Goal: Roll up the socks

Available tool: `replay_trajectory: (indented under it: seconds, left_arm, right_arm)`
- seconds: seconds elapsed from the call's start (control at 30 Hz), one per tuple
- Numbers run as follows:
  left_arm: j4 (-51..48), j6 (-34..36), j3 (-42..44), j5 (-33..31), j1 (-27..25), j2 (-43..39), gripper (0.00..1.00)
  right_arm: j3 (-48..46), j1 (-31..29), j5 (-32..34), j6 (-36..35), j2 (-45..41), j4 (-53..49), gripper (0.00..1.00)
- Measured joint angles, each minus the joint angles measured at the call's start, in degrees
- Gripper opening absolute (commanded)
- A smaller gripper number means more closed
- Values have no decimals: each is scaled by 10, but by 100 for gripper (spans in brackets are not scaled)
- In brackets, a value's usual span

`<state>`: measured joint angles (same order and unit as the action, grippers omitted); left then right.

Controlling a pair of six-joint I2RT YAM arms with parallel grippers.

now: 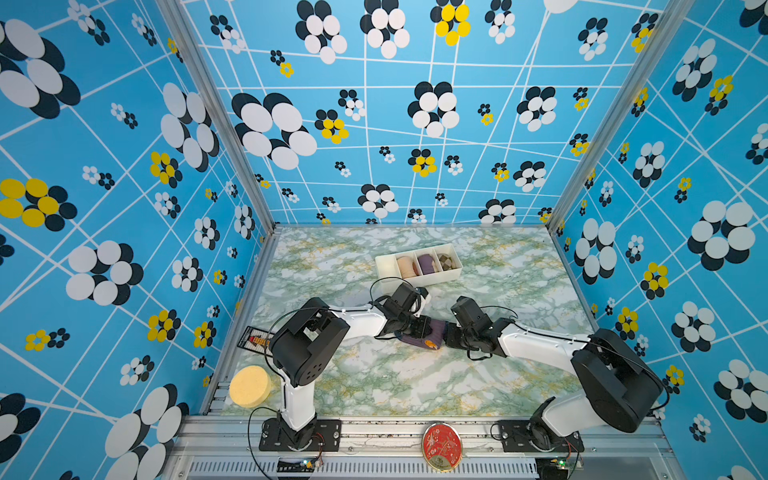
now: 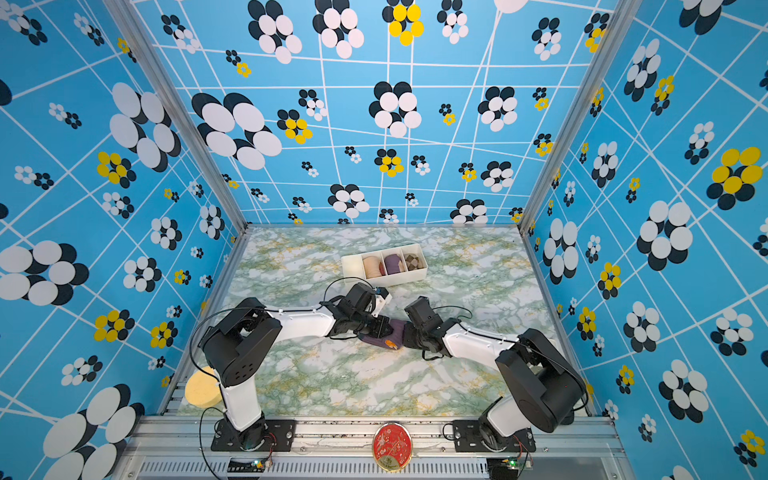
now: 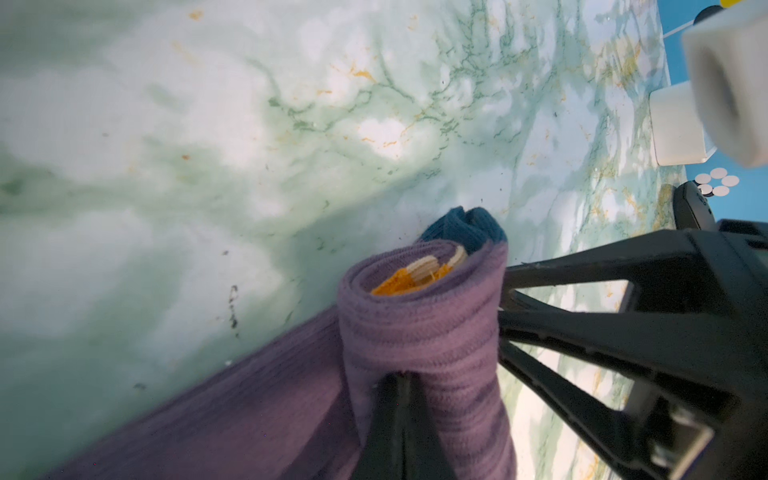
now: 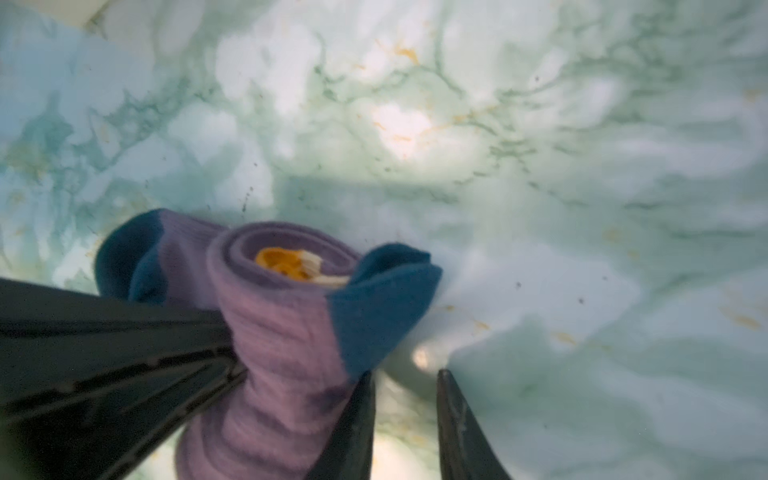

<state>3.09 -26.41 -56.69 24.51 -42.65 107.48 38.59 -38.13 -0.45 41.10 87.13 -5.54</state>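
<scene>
The socks [image 1: 423,336] [image 2: 390,333] lie mid-table, wound into a purple ribbed roll with orange cuff at its core and teal toe ends sticking out [image 3: 419,328] [image 4: 282,324]. A flat purple tail still trails from the roll in the left wrist view. My left gripper [image 1: 429,327] [image 3: 397,377] comes in from the left, shut, its tips pinching the roll's outer layer. My right gripper [image 1: 447,333] [image 4: 405,372] faces it from the right. It is open by a narrow gap with only table between the fingers, and one finger rests against the roll's side.
Behind the arms stands a white divided tray [image 1: 384,261] holding a peach roll [image 1: 407,266], a purple roll [image 1: 428,264] and a brown checked roll [image 1: 445,261]. A yellow sponge [image 1: 249,385] sits at the front left corner. A red round tin [image 1: 441,446] lies on the front rail.
</scene>
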Motion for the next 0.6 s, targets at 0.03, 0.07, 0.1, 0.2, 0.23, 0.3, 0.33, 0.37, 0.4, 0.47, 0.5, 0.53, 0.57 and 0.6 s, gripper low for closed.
replay_trajectory:
  seconds: [0.03, 0.07, 0.1, 0.2, 0.23, 0.3, 0.33, 0.37, 0.4, 0.47, 0.5, 0.53, 0.57, 0.6]
  left_arm:
    - [0, 0, 0, 0, 0, 0, 0]
    - [0, 0, 0, 0, 0, 0, 0]
    - [0, -1, 0, -1, 0, 0, 0]
    - [-1, -2, 1, -1, 2, 0, 0]
    - [0, -2, 2, -1, 3, 0, 0]
    - [-1, -2, 4, -3, 4, 0, 0]
    - [-1, -2, 4, -3, 4, 0, 0]
    - [-1, -2, 4, -3, 4, 0, 0]
    - [-1, -2, 4, -3, 4, 0, 0]
    - [-1, -2, 4, -3, 4, 0, 0]
    - [-1, -2, 4, -4, 4, 0, 0]
    - [-2, -2, 4, -5, 4, 0, 0]
    - [-2, -2, 4, -5, 4, 0, 0]
    - [-3, -2, 4, -5, 4, 0, 0]
  right_arm:
    - [3, 0, -3, 0, 6, 7, 29]
    - [5, 0, -3, 0, 9, 12, 29]
    - [6, 0, -5, 0, 13, 18, 29]
    - [5, 1, -7, 0, 18, 35, 28]
    - [2, 1, -7, 1, 19, 44, 28]
    - [-9, 2, -9, 3, 16, 65, 28]
    - [-19, 3, -12, 6, 12, 80, 28]
    - [-29, 4, -14, 8, 8, 96, 28]
    - [-39, 5, -16, 11, 3, 112, 28]
    - [-57, 7, -23, 15, -2, 141, 28]
    - [-64, 9, -29, 16, -4, 154, 28]
    - [-69, 10, -35, 17, -4, 166, 28]
    - [-73, 11, -40, 18, -4, 175, 29]
    - [-77, 12, -46, 20, -4, 184, 29]
